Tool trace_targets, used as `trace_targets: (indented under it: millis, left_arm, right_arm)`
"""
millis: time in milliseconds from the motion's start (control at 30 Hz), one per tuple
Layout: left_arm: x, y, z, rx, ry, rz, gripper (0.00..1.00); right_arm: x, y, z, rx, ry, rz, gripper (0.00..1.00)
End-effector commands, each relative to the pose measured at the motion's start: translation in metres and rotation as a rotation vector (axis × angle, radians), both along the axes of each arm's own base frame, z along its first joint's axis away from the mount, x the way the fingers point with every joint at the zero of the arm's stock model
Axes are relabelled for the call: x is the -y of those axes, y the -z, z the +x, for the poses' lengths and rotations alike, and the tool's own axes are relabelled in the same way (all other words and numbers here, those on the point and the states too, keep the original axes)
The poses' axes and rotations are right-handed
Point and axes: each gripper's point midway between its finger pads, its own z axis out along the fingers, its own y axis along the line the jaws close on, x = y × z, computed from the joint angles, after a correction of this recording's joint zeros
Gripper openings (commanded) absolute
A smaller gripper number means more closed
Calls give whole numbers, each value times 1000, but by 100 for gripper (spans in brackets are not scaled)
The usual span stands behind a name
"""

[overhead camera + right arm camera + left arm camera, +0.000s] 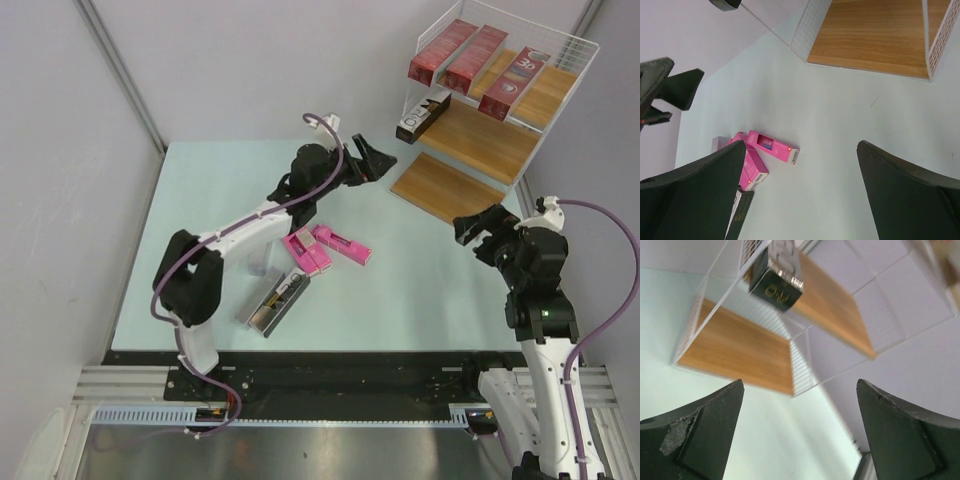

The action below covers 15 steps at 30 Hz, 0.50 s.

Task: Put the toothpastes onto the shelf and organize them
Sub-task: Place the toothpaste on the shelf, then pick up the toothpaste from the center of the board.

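Now the left gripper (374,158) hangs wide and empty just before the shelf (500,142), where one silver-grey carton (424,114) lies on the middle board and three dark red cartons (474,58) fill the top. The right gripper (478,232) gapes empty too. Left to shelve: three pink cartons (340,245) and, seemingly, two silver-grey cartons (278,303) on the pale green table (430,300), with grey walls (250,60) around.

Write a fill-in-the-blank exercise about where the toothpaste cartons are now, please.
1. On the shelf, the top board holds ___ dark red cartons.
2. The silver-black carton rests on the ___ board.
3. The pink cartons lie on the ___.
4. The left fingers and right fingers stand ___, holding nothing.
Missing words: three; middle; table; open.
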Motion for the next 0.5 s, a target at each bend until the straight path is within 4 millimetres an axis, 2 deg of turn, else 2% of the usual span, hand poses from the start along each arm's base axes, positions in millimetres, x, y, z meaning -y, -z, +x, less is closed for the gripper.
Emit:
trace_targets:
  millis: [0, 33, 100, 133, 167, 200, 233, 267, 300, 333, 367, 400, 433, 467]
  left_arm:
    - [-33, 5, -25, 107, -7, 195, 100]
    - [-43, 24, -30, 102, -16, 259, 100]
    - [-62, 31, -40, 95, -48, 328, 100]
    - [-73, 58, -48, 58, -47, 405, 100]
    - [-83, 55, -54, 66, -64, 428, 100]
    - [-93, 65, -56, 49, -88, 468, 100]
    - [-105, 89, -65, 1, -88, 544, 100]
    - [-112, 86, -73, 0, -88, 550, 100]
    - [-122, 94, -75, -16, -120, 576, 100]
    - [-134, 120, -90, -74, -108, 623, 100]
    - [-141, 127, -97, -96, -114, 633, 100]
    - [-151, 123, -103, -103, -142, 634, 100]
    - [-162, 141, -115, -158, -147, 662, 100]
    - [-168, 146, -121, -175, -159, 669, 100]
  right_arm:
    - [-12, 4, 11, 4, -60, 27, 100]
    - [-15, 9, 13, -11, -75, 35, 100]
    - [-25, 15, 17, -21, -108, 40, 100]
    - [-28, 19, 19, -32, -115, 37, 99]
    - [-32, 23, 23, -43, -128, 37, 100]
    - [-36, 25, 24, -50, -138, 36, 100]
    - [-45, 29, 24, -59, -159, 30, 100]
    - [-49, 32, 27, -67, -165, 27, 100]
    - [-53, 33, 28, -69, -174, 24, 100]
    - [-62, 36, 27, -75, -197, 20, 100]
    - [-66, 36, 28, -70, -208, 18, 100]
    - [-70, 41, 29, -87, -217, 13, 100]
    - [-72, 44, 30, -94, -219, -2, 100]
    - [-79, 47, 29, -98, -243, -7, 100]
